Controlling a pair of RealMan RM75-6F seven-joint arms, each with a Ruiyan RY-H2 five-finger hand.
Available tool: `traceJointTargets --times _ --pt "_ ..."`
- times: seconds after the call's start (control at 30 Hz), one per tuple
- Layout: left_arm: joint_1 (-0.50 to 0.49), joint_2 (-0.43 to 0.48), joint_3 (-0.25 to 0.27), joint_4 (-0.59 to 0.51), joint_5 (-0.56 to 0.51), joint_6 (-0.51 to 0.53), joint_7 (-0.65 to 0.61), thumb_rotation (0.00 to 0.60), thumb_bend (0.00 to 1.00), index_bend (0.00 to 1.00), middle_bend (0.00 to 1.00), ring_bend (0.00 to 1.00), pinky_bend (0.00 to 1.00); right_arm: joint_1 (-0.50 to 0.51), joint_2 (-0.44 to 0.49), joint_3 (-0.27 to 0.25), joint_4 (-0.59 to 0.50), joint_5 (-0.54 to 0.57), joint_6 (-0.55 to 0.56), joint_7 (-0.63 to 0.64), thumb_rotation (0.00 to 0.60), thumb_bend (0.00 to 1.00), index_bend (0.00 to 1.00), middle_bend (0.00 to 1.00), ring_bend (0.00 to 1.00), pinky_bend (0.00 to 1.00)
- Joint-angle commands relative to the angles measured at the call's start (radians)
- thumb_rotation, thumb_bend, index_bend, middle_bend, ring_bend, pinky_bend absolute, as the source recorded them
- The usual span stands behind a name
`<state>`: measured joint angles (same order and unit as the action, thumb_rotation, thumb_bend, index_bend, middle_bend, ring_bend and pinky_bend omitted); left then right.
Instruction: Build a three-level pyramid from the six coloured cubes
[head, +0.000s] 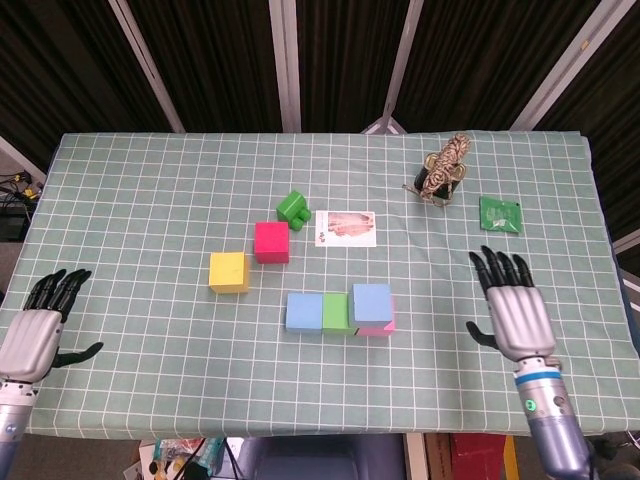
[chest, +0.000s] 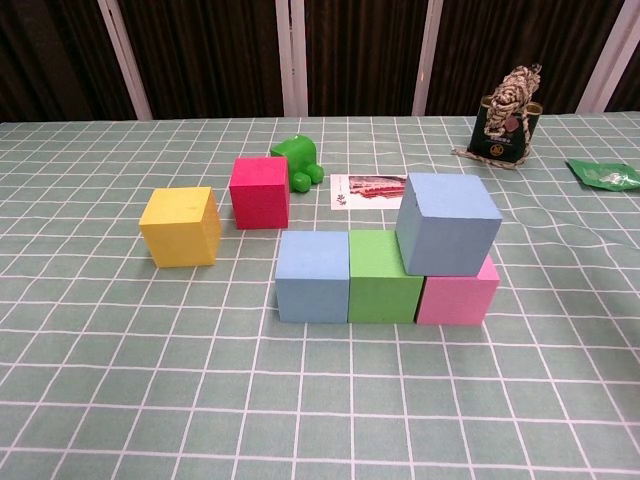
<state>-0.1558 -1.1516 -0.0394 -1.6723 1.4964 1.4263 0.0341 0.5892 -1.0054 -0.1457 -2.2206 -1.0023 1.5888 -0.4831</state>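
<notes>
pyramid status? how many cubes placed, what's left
Done: base row of light blue cube, green cube and pink cube, with a grey-blue cube on the second level, sitting mostly over the pink one. In hand: nothing; right hand and left hand are open, clear of the cubes. Left: yellow cube and red cube loose on the table.
</notes>
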Motion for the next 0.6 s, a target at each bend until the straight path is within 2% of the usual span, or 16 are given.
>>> traceJointTargets --times 0.03,0.17,0.3,0.43,0.6 --pt "-0.011 0.002 -0.007 -0.029 -0.009 -0.014 0.032 0.6 0.09 0.0 0.06 0.0 0.02 -0.089 0.056 -0.041 0.079 -0.08 -0.012 0.117 0.6 0.26 0.0 0.0 0.0 0.0" --pt "-0.044 0.018 -0.022 -0.106 -0.04 -0.065 0.107 0.6 0.09 0.0 0.06 0.0 0.02 -0.106 0.08 -0.018 0.096 -0.095 -0.041 0.158 0.6 0.26 0.0 0.0 0.0 0.0" --pt "-0.112 0.031 -0.065 -0.191 -0.096 -0.139 0.253 0.6 0.11 0.0 0.06 0.0 0.02 -0.12 0.093 0.004 0.091 -0.114 -0.067 0.182 0.6 0.26 0.0 0.0 0.0 0.0" --pt "-0.189 0.028 -0.121 -0.273 -0.207 -0.216 0.386 0.6 0.12 0.0 0.06 0.0 0.02 -0.132 0.101 0.025 0.088 -0.124 -0.087 0.197 0.6 0.26 0.0 0.0 0.0 0.0" --pt "-0.306 -0.021 -0.199 -0.33 -0.416 -0.275 0.571 0.6 0.14 0.0 0.08 0.0 0.02 -0.149 0.116 0.052 0.085 -0.129 -0.112 0.224 0.6 0.26 0.0 0.0 0.0 0.0"
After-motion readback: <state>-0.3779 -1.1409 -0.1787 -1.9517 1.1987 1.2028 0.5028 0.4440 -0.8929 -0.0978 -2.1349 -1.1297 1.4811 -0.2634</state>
